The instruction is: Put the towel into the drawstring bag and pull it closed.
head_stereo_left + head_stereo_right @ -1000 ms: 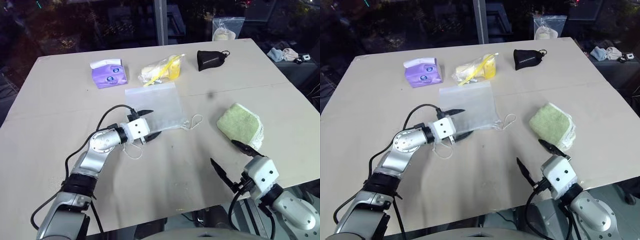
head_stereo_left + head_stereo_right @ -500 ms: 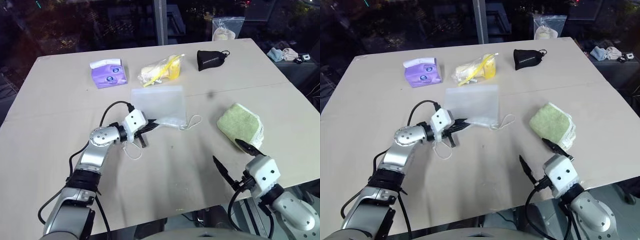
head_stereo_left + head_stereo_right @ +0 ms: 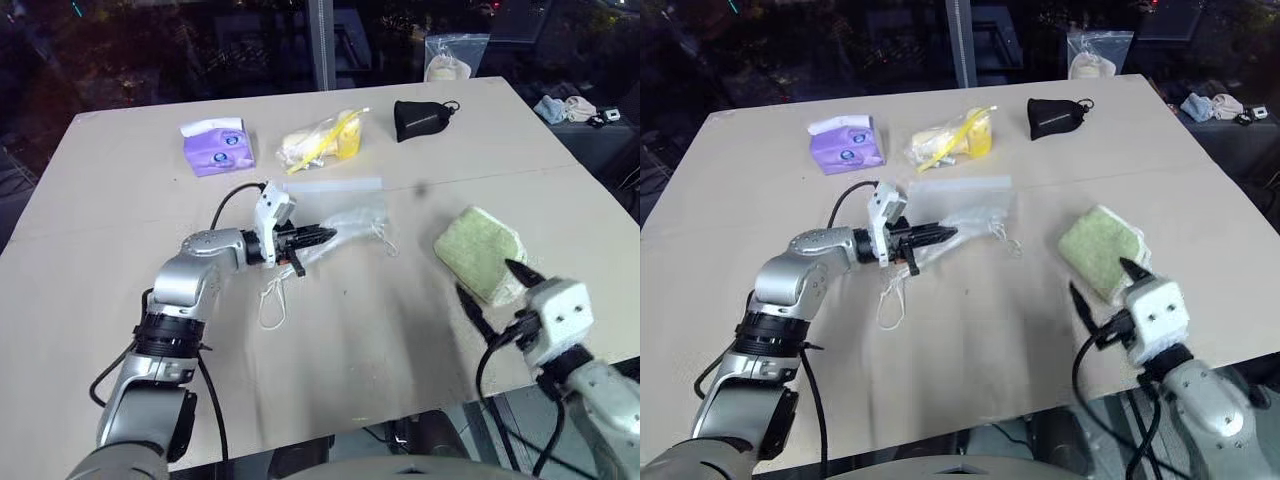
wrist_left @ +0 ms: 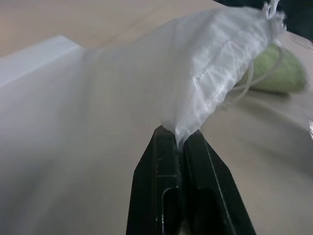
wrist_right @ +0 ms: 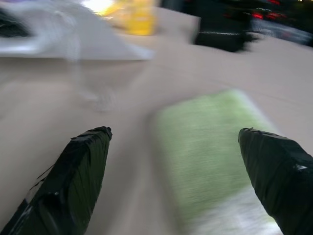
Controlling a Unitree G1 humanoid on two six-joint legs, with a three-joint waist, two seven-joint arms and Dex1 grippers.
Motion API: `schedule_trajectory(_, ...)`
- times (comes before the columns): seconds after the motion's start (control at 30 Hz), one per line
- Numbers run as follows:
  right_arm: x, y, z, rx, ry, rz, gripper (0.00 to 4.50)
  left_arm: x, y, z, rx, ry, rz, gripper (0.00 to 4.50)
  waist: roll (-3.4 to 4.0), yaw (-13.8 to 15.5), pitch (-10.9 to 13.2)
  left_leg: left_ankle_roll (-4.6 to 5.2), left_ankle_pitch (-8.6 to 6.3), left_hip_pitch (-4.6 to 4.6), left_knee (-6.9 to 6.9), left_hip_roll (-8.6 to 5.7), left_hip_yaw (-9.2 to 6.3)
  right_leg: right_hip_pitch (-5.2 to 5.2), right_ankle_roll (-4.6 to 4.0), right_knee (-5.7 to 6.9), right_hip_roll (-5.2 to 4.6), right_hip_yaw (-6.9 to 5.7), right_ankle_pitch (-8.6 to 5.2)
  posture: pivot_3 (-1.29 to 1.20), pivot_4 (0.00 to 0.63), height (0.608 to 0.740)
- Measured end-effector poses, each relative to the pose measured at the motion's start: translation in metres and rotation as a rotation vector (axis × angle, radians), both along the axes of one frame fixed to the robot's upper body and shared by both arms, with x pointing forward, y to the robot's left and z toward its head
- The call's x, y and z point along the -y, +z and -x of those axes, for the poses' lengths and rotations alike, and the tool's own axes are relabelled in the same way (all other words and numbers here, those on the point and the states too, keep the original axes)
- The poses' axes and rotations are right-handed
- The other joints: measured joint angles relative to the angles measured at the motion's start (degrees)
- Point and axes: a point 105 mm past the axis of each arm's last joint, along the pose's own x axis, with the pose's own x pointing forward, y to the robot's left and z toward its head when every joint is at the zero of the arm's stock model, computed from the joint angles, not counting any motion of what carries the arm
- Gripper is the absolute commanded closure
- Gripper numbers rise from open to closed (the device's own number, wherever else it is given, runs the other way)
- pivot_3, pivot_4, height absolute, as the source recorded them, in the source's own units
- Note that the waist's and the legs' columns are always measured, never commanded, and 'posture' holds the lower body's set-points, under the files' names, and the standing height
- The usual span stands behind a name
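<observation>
My left pincer (image 3: 318, 236) is clamped together on a pinch of the drawstring bag (image 3: 345, 208), lifting that edge off the table (image 3: 120, 290); the bag's far edge rests just this side of the clear bag with yellow contents (image 3: 322, 138). Its white cord (image 3: 272, 300) dangles below my left pincer, another loop trails toward the towel. The towel (image 3: 477, 252) lies well right of the drawstring bag, between the fingers of my right pincer (image 3: 492, 291), which stand wide apart, not touching it as far as I can tell. The drawstring bag looks empty. Behind it: purple tissue pack (image 3: 216, 146), black pouch (image 3: 423, 118).
</observation>
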Motion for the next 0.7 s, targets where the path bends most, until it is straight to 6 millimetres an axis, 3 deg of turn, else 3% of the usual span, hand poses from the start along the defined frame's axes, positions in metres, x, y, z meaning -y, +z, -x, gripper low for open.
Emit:
schedule_trajectory(0.17,0.045,-0.016,-0.032,-0.185,-0.112,-0.029,0.0,0.013,-0.001,0.003,-0.108,0.029,-0.027,4.43,0.06,-0.1,0.0,0.0,0.0,0.0,-0.06,0.0,0.02,-0.02,-0.01,0.02,0.0,0.04,0.0,0.0,0.15,0.74)
schedule_trajectory(0.27,0.068,-0.023,-0.059,-0.311,-0.169,-0.115,0.0,0.034,-0.001,0.01,-0.218,-0.019,0.039,4.43,0.1,-0.2,0.1,0.01,0.0,-0.02,-0.06,-0.01,0.04,-0.03,-0.01,0.01,0.0,0.05,0.01,0.0,0.15,0.74)
schedule_trajectory(0.37,0.062,-0.033,-0.074,-0.436,-0.125,-0.215,0.0,0.043,-0.001,0.012,-0.278,-0.028,0.046,4.43,0.1,-0.2,0.0,0.01,0.0,0.01,-0.13,0.03,-0.1,-0.04,-0.02,0.13,0.04,-0.05,0.0,0.0,0.15,0.74)
schedule_trajectory(0.47,0.05,-0.047,-0.076,-0.557,-0.053,-0.244,0.0,0.044,-0.002,0.01,-0.281,-0.011,0.026,4.43,0.12,-0.3,0.0,0.01,0.0,0.02,-0.17,0.03,-0.11,-0.05,-0.02,0.19,0.03,-0.06,0.0,0.0,0.15,0.74)
schedule_trajectory(0.57,0.045,-0.048,-0.077,-0.584,-0.019,-0.24,0.0,0.045,-0.008,0.01,-0.263,-0.01,-0.015,4.43,0.07,-0.4,0.0,0.01,0.0,0.02,-0.16,0.03,-0.06,-0.05,-0.01,0.16,0.02,-0.01,0.01,0.0,0.15,0.74)
schedule_trajectory(0.67,0.038,-0.05,-0.075,-0.588,0.023,-0.222,0.79,0.043,-0.017,0.01,-0.232,-0.01,-0.053,4.5,0.03,-0.5,0.0,0.01,0.0,0.1,-0.17,0.04,-0.03,-0.05,0.0,0.19,0.03,0.03,0.01,0.0,0.15,0.74)
schedule_trajectory(0.7,0.035,-0.051,-0.074,-0.587,0.037,-0.216,1.26,0.042,-0.02,0.011,-0.224,-0.011,-0.069,4.5,0.02,-0.5,0.0,0.01,0.0,0.11,-0.17,0.05,-0.04,-0.04,-0.01,0.21,0.05,0.02,0.01,0.0,0.15,0.74)
